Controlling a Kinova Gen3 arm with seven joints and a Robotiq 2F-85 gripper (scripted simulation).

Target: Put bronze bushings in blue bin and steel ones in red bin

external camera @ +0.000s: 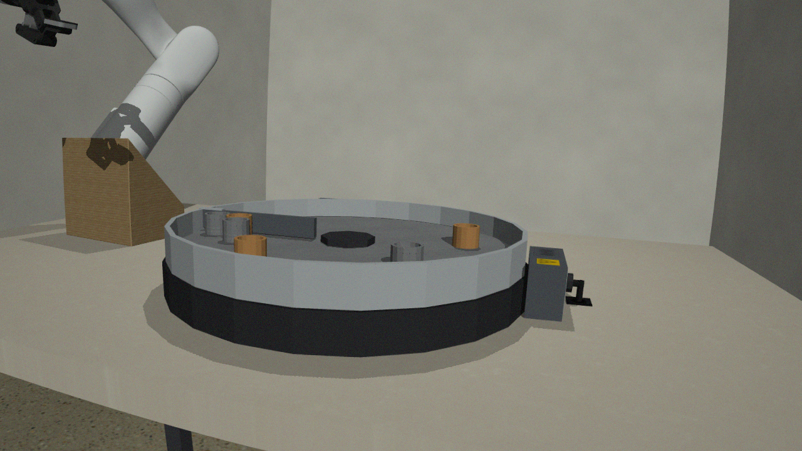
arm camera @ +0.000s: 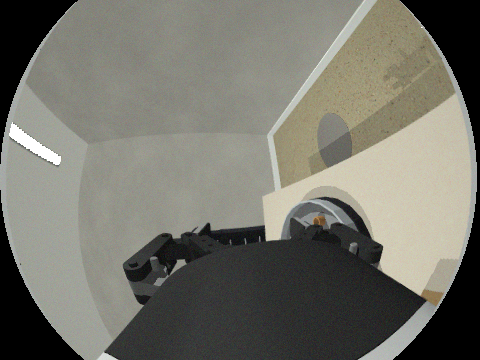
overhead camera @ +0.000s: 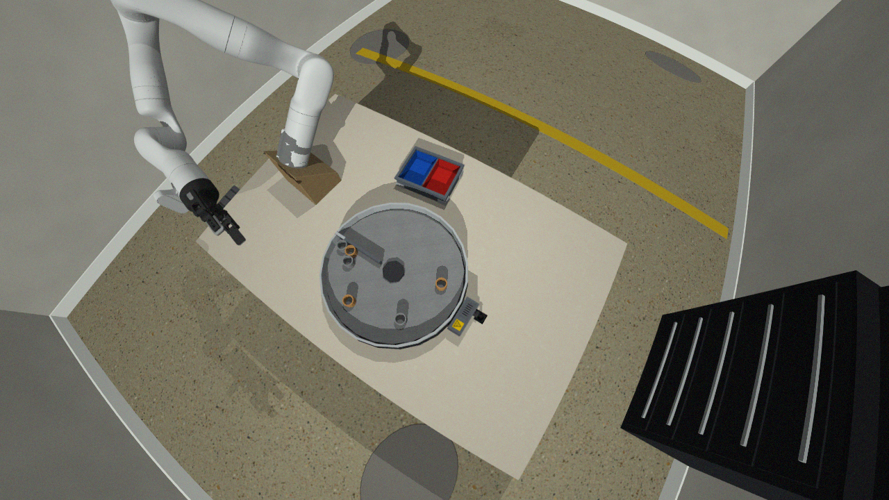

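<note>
The turntable (overhead camera: 410,236) (external camera: 358,285) carries three bronze and three steel bushings, all upright. Near the bar at its left are a bronze bushing (overhead camera: 351,255) (external camera: 245,220), a steel bushing (overhead camera: 349,267) (external camera: 235,230) and another steel bushing (external camera: 212,224) by the rim. A second bronze bushing (overhead camera: 349,306) (external camera: 250,247) is front left, a third (overhead camera: 441,289) (external camera: 465,237) at the right, and a third steel bushing (overhead camera: 401,325) (external camera: 406,253) at the front. The blue bin (overhead camera: 417,167) and red bin (overhead camera: 442,177) show no bushings. My gripper (overhead camera: 236,214) (external camera: 60,32) (arm camera: 250,230) is open and empty, high and left of the turntable.
The grey bar (overhead camera: 367,246) (external camera: 283,224) crosses the turntable from rim toward the hub (overhead camera: 393,271) (external camera: 347,239). A grey box (overhead camera: 461,320) (external camera: 546,285) is attached outside the rim at the right. The wooden arm mount (overhead camera: 317,180) (external camera: 96,190) stands at the left. A black cabinet (overhead camera: 864,373) is far right.
</note>
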